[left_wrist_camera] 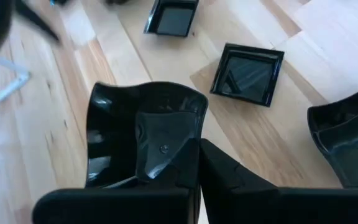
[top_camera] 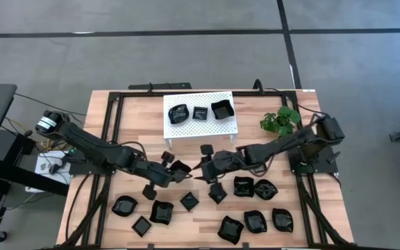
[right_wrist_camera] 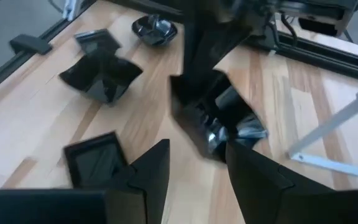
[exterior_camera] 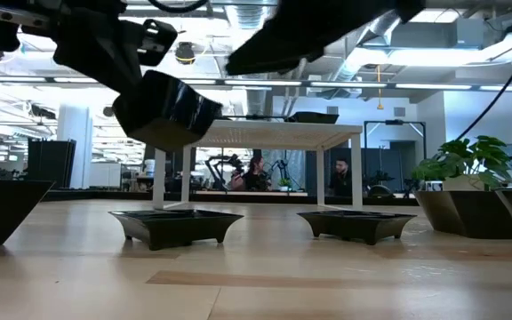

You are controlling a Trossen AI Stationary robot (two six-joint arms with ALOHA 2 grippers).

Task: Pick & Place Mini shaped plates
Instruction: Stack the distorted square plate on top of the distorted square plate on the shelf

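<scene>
Left gripper point(top_camera: 174, 173) clamped a wavy mini plate point(top_camera: 180, 169) by its rim, lifted just before the white rack point(top_camera: 200, 123). Right gripper point(top_camera: 208, 169) hung empty, fingers apart, beside it. Passing it to the right gripper looked next.

My dark left gripper point(left_wrist_camera: 197, 158) pinches a glossy black wavy-rimmed plate point(left_wrist_camera: 129, 130) over the pale blond wood table point(top_camera: 200, 219), near more shiny black plates point(top_camera: 255, 221), a white perforated rack point(top_camera: 200, 125) and a green leafy plant point(top_camera: 280, 120).
</scene>
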